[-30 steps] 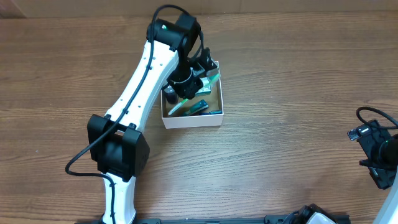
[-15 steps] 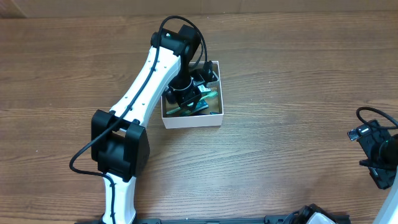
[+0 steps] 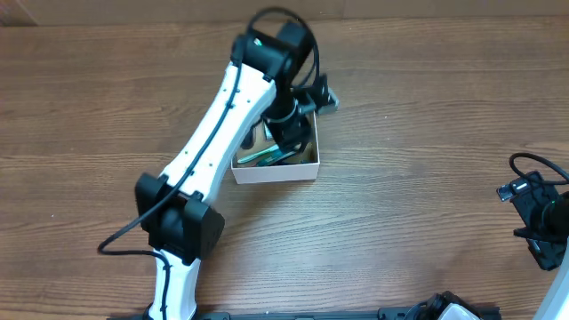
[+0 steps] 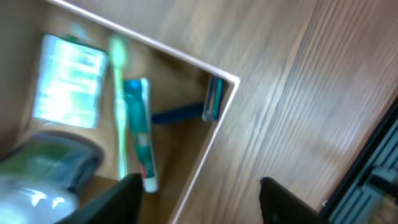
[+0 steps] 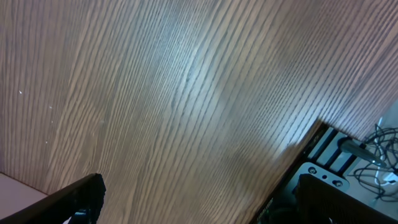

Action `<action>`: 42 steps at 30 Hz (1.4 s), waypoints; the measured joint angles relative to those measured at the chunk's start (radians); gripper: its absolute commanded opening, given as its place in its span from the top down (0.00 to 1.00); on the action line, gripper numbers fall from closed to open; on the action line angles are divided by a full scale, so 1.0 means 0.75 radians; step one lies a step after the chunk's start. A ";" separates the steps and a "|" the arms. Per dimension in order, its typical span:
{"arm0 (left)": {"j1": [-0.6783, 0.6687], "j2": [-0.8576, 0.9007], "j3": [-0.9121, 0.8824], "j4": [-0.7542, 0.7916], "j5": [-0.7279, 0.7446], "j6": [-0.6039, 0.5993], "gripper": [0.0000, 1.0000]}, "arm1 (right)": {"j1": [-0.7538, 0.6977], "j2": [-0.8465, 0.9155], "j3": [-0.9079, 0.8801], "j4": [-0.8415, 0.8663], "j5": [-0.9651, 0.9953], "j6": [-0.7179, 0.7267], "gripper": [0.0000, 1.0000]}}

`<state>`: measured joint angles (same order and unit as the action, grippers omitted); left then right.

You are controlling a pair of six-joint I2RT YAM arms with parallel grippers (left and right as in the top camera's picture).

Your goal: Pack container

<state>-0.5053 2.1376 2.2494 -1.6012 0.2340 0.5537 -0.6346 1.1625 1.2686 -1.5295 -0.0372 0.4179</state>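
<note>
The container is a small square box with white walls and a brown floor, at the table's middle. My left gripper hovers over its right side, open and holding nothing. In the left wrist view its fingers straddle the container's white wall. Inside lie a green toothbrush, a toothpaste tube, a blue razor, a pale green packet and a clear rounded item. My right gripper stands open at the far right, over bare wood.
The left arm crosses the table from the near edge to the container and hides its left part from above. In the right wrist view the table's edge and equipment with cables lie beyond it.
The left gripper has gone from shut to open and has drawn up and to the right, out of the container. The toothbrush now lies loose in the box. The right arm has not moved.
</note>
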 measured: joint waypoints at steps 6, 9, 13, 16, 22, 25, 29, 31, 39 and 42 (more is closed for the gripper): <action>0.005 -0.101 0.407 -0.106 -0.141 -0.365 0.00 | 0.000 0.000 0.000 -0.001 0.000 0.000 0.00; 0.034 -0.358 0.417 -0.111 -0.235 -0.559 0.00 | 0.000 0.000 0.000 -0.001 0.000 0.000 0.00; 0.060 -0.729 0.334 -0.111 -0.290 -0.720 0.00 | 0.000 0.000 0.000 -0.002 0.001 0.001 0.00; 0.060 -1.028 0.138 -0.113 -0.364 -0.831 0.00 | 0.000 0.000 0.000 -0.002 0.000 0.001 0.00; 0.060 -1.476 -0.373 0.024 -0.543 -1.059 0.00 | 0.000 0.000 0.000 -0.002 0.000 0.001 0.00; 0.060 -1.692 -0.725 0.197 -0.605 -1.164 0.00 | 0.000 0.000 0.001 -0.002 0.001 0.001 0.00; 0.060 -1.939 -1.244 0.471 -0.640 -1.273 0.00 | 0.000 0.000 0.000 -0.002 0.001 0.001 0.00; 0.060 -2.011 -1.517 0.649 -0.642 -1.310 0.00 | 0.000 0.000 -0.001 -0.001 0.000 0.000 0.00; 0.060 -2.028 -2.207 1.144 -0.522 -1.395 0.00 | 0.000 0.000 -0.002 -0.001 0.000 0.000 0.00; 0.060 -2.030 -2.305 1.209 -0.480 -1.439 0.00 | 0.000 0.000 -0.002 -0.001 0.000 0.000 0.00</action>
<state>-0.4603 0.6151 0.5209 -0.6949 -0.1261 -0.5255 -0.6346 1.1625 1.2675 -1.5303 -0.0372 0.4179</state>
